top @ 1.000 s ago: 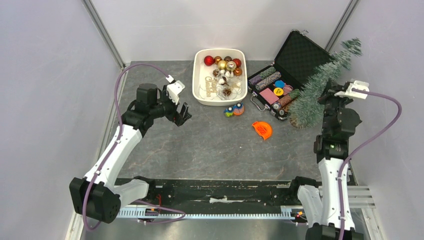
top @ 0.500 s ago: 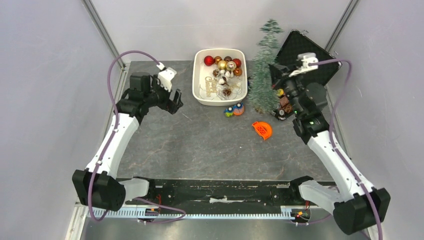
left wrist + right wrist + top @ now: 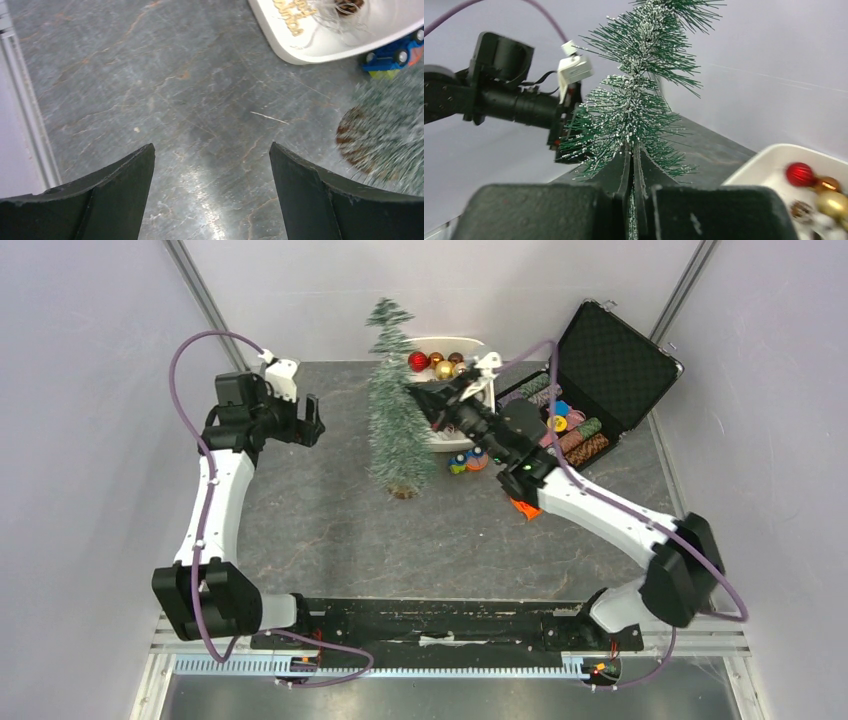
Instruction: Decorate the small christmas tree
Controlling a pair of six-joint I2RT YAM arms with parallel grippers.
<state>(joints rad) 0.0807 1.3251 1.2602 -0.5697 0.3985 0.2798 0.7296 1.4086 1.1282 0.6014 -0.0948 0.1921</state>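
Observation:
The small christmas tree (image 3: 393, 410), frosted green and cone-shaped, is held upright left of the white tray, its base (image 3: 402, 490) in the air. My right gripper (image 3: 417, 396) is shut on the tree's trunk about mid-height; in the right wrist view the fingers (image 3: 632, 165) pinch the stem among the branches (image 3: 639, 100). My left gripper (image 3: 311, 423) is open and empty at the far left, over bare table (image 3: 210, 150). The tree's blurred lower edge (image 3: 385, 135) shows at the right of the left wrist view.
A white tray (image 3: 482, 345) of red, gold and silver baubles (image 3: 418, 361) stands behind the tree. An open black case (image 3: 605, 360) with coloured items lies at far right. Small toy cars (image 3: 468, 460) and an orange piece (image 3: 525, 508) lie near the tray.
My right arm has carried the tree from the far right, across the case and tray, to the middle-left of the table, now upright. My left gripper has drawn back to the left.

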